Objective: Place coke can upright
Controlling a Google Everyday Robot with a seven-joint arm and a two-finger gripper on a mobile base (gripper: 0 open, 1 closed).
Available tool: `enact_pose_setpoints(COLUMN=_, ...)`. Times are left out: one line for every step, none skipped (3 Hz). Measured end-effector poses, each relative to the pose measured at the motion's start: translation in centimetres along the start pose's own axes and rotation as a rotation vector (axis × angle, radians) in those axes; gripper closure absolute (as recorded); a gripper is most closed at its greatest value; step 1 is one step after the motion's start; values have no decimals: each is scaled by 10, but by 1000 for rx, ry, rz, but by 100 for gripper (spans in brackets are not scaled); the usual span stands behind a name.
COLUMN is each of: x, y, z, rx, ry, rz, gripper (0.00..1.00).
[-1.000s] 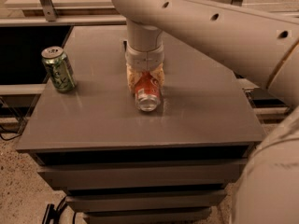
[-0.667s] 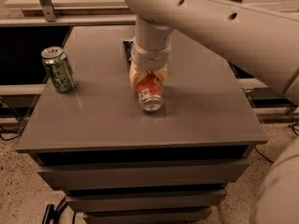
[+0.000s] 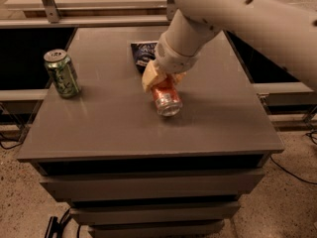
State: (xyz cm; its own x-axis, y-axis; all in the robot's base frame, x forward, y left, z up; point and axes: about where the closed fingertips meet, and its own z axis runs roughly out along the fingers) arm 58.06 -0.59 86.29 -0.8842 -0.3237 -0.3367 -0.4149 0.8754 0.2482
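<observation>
Nearest, at the bottom of the view, stacked drawer fronts of a grey cabinet [image 3: 148,187], capped by a flat grey top. Just past the middle of that top, slightly right of centre, the coke can [image 3: 165,97]: red-orange, tilted rather than upright, silver end turned toward the camera and lowered close to the surface, far end raised and tucked in among the fingers. Cannot tell whether resting on the top or held just above it. Long axis running from the camera away toward the gripper, sloping up and a little left. Directly behind and above the can, the gripper [image 3: 162,81], cream-coloured fingers [image 3: 150,78] clamped on the can's raised part, one on each side, so gripping near one end rather than around the middle. Judged from this: grasp made, righting not yet done. Next, probably a turn of the wrist to swing the raised end over the lowered one and bring the axis vertical, then setting the silver end flat before letting go. Some risk of toppling if released while leaning. At about the same depth, well apart to the left, a green can [image 3: 62,73] standing upright near the top's left edge. Farther back, just behind the gripper, a dark blue snack bag [image 3: 142,53] lying flat, partly hidden by the wrist. Beyond, the pale robot arm [image 3: 247,19] reaching in from the upper right.
</observation>
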Motion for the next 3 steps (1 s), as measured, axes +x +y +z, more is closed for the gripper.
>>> enact_pose_setpoints(x=-2, y=3, z=-14, rx=-107, ry=-111, rz=-78, gripper=100)
enact_pose_setpoints(x=-7, y=5, z=-23, rx=-243, ry=-248, rz=-108, gripper=100)
enact_pose_setpoints(x=1, y=-2, z=-40, rx=-277, ry=-304, rz=-129, gripper=100)
